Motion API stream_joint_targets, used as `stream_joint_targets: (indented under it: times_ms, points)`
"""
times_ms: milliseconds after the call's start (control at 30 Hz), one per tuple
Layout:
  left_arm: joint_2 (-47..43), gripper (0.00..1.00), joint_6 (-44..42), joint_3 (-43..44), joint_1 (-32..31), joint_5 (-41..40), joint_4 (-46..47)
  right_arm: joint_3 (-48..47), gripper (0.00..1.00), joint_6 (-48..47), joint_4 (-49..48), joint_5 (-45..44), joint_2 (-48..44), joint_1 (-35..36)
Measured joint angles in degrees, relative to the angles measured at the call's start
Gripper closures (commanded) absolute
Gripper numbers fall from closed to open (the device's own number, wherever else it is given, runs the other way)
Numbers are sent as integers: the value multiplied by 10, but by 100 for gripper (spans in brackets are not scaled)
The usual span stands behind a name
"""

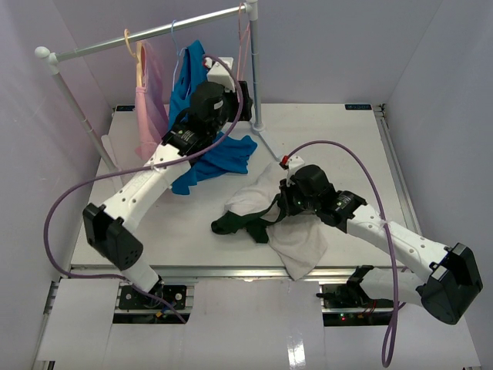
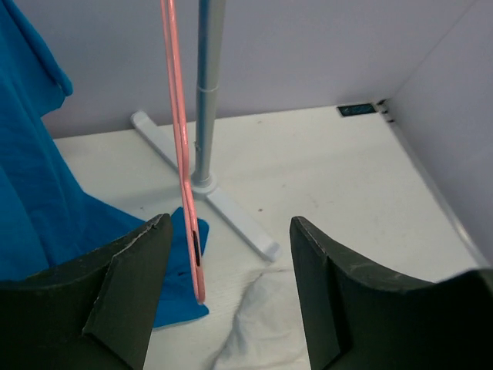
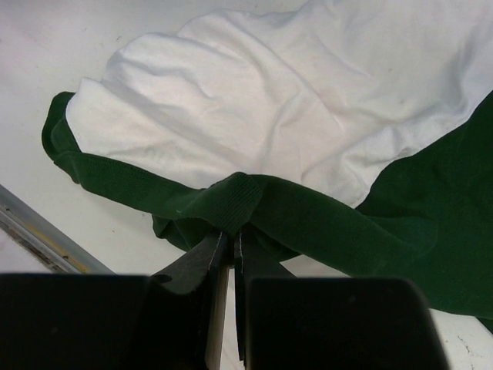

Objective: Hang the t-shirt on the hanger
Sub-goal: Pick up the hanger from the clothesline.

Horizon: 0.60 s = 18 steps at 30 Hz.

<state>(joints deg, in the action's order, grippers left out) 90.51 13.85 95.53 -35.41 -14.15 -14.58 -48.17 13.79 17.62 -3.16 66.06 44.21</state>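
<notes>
The t-shirt [image 1: 302, 245] lies crumpled on the table, white body towards the front, dark green parts [image 1: 245, 222] to the left. My right gripper [image 1: 285, 203] is shut on its dark green ribbed edge [image 3: 243, 199], fingers pressed together under the fold [image 3: 235, 235]. The white body fills much of the upper part of the right wrist view [image 3: 308, 92]. The thin pink hanger [image 1: 245, 48] hangs at the right end of the rail. In the left wrist view it [image 2: 182, 146] hangs between the jaws, near the left finger, not touched. My left gripper [image 2: 231, 262] [image 1: 237, 94] is open.
The clothes rail [image 1: 154, 35] stands at the back on a post [image 1: 254, 77] with a foot [image 2: 231, 212]. A bright blue shirt [image 1: 206, 158], a pale pink garment [image 1: 152, 100] and a yellow-orange hanger [image 1: 129, 45] hang on it. Walls close in at left, right and back.
</notes>
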Motion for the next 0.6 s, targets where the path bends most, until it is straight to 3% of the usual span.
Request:
stream_joint_targets:
  times_ms: [267,600]
  points:
    - [137,36,-49,82,19,-33,-29,17,92,-4,-4,0,-12,-2]
    - [174,40,-98,123,30,-57,-21,22,92,-5,-9,-4,-28,-3]
